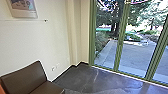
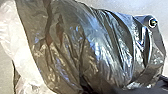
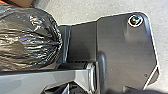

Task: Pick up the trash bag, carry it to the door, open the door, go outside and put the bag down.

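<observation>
The trash bag (image 2: 72,47), dark, shiny and creased, lies large across the left wrist view, with pale translucent plastic (image 2: 22,50) along one side. In the right wrist view the bag (image 3: 30,37) is bunched into gathered folds beside the robot's dark base plate. What holds it cannot be made out. Tall glass panels in green frames (image 1: 120,40) stand at the right of the head view; which of them is the door I cannot tell.
A brown chair (image 1: 25,77) stands at the lower left, against a cream wall (image 1: 50,37) with a framed picture (image 1: 23,8). Dark polished floor (image 1: 87,78) runs up to the glass. Beyond it lie paving (image 1: 135,56), shrubs and trees.
</observation>
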Tool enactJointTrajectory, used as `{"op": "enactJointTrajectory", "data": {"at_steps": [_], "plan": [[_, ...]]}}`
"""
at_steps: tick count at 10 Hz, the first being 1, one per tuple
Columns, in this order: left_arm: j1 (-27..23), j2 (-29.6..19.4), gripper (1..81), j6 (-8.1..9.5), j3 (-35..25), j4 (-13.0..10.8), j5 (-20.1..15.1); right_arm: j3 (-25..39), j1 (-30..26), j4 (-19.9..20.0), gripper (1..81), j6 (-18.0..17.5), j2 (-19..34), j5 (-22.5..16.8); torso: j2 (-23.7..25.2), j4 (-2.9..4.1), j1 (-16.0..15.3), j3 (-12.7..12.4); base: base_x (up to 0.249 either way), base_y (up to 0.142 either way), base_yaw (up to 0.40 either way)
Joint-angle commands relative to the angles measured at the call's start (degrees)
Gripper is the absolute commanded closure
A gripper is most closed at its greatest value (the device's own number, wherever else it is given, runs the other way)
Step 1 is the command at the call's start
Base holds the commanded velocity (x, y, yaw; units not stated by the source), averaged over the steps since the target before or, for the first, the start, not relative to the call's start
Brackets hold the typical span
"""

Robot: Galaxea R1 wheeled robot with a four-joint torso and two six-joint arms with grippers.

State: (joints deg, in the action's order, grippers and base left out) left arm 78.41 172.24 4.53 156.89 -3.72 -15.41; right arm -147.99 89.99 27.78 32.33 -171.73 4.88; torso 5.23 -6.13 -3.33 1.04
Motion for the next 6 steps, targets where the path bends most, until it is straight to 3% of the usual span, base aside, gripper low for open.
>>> {"op": "enactJointTrajectory", "data": {"at_steps": [1, 6], "plan": [[-4.18, -0.05, 81.1, -0.32, 0.08, -0.41, -3.49, 0.35, -2.66, -0.54, 1.0, 0.28, -0.22, -3.73, 0.00, 0.00, 0.00, 0.00, 0.000, 0.000, -0.288], [-4.18, -0.05, 81.1, -0.40, 0.08, -0.41, -3.49, 0.35, -2.66, -0.54, 1.0, 0.36, -0.31, -3.73, 0.00, 0.00, 0.00, 0.00, 0.000, 0.000, -0.288]]}}
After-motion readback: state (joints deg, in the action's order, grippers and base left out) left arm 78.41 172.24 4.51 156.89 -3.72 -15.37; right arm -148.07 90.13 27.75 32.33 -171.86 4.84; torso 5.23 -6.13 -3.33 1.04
